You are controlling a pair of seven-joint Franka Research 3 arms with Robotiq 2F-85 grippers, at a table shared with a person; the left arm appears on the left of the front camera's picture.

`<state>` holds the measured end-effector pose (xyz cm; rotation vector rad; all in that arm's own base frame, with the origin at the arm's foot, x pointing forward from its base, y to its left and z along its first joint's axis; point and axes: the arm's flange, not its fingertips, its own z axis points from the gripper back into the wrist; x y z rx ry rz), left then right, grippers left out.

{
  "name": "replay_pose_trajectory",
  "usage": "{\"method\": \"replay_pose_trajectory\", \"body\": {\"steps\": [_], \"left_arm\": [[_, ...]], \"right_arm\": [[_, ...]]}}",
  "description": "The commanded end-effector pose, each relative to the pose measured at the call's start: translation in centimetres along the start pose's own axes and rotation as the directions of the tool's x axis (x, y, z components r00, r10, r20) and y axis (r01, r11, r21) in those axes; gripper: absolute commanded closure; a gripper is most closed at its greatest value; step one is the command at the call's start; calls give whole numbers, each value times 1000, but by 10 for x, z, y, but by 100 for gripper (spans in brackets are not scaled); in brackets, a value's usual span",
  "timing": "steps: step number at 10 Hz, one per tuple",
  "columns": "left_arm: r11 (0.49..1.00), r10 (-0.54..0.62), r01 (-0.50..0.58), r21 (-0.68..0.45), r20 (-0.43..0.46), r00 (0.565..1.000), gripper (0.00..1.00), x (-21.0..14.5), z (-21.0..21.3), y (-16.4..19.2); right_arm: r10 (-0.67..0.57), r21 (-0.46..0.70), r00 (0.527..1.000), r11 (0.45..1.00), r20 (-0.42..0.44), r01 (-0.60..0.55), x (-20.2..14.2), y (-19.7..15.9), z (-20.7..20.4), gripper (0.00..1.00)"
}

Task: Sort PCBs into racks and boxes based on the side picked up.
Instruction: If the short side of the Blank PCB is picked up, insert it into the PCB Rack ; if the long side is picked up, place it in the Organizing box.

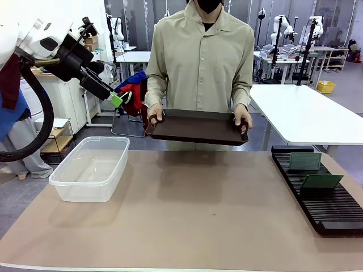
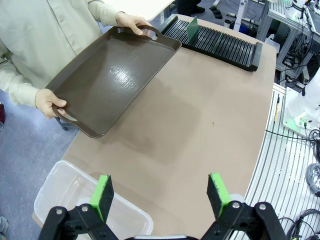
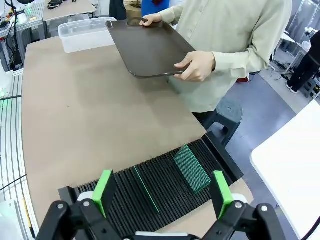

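Two green PCBs [image 1: 304,161] [image 1: 321,181] stand in the slots of the long black rack [image 1: 334,212] at the table's right side. In the right wrist view my right gripper [image 3: 162,189] hangs open above that rack [image 3: 125,192], over one tilted PCB [image 3: 191,167] and one edge-on PCB [image 3: 146,189]. The clear plastic box [image 1: 91,168] sits at the table's left. My left gripper [image 1: 119,101] is raised high above the box [image 2: 55,192]. In its wrist view the left gripper [image 2: 160,192] is open with nothing between its green pads [image 2: 103,192].
A person at the far side holds a dark brown tray [image 1: 197,126] with both hands [image 1: 243,119] above the table's far edge. The left wrist view shows the rack [image 2: 225,47] with a PCB [image 2: 192,30] beyond the tray [image 2: 112,75]. The brown tabletop [image 1: 198,215] lies between box and rack.
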<state>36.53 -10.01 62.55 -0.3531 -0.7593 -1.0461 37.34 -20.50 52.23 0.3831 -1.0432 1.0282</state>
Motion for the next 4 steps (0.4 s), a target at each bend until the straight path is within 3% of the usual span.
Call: {"method": "replay_pose_trajectory", "body": {"steps": [1, 4], "left_arm": [[1000, 2, -2, -6, -2, 1000, 0, -1, 0, -1], [1000, 2, -2, -6, -2, 1000, 0, -1, 0, -1]], "right_arm": [[-8, 7, 1000, 1000, 5, 8, 1, 1, 0, 0], [-8, 7, 1000, 1000, 5, 8, 1, 1, 0, 0]]}}
